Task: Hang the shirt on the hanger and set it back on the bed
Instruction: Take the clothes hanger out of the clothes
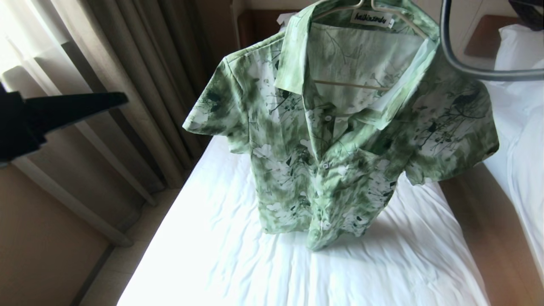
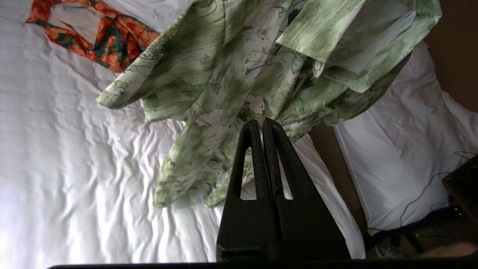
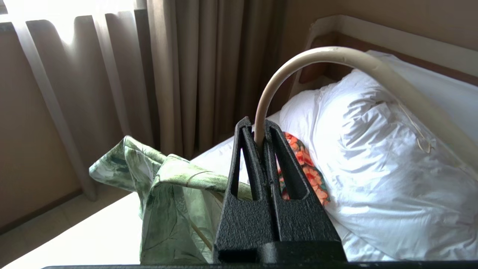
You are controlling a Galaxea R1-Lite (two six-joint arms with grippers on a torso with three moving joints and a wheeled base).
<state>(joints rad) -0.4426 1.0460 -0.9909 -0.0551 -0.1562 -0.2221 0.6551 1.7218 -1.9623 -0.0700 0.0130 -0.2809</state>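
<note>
Head view shows the light green flower-print shirt point(image 1: 335, 140) draped on the cream wire hanger point(image 1: 357, 85), hem brushing the white-sheeted bed point(image 1: 238, 263). Our right gripper point(image 3: 261, 130) clamps the hanger's hook; our left gripper point(image 2: 262, 125), clenched empty, hangs beside the shirt. We should lower slowly, laying the shirt flat on the bed.

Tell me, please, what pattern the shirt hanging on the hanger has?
The shirt is light green with white flowers and dark leaf lines; the head view shows it best.

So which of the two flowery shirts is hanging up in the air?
The light green short-sleeved shirt with white flowers, on the thin cream wire hanger. The orange-and-teal flowery garment lies flat on the bed's white sheet.
</note>
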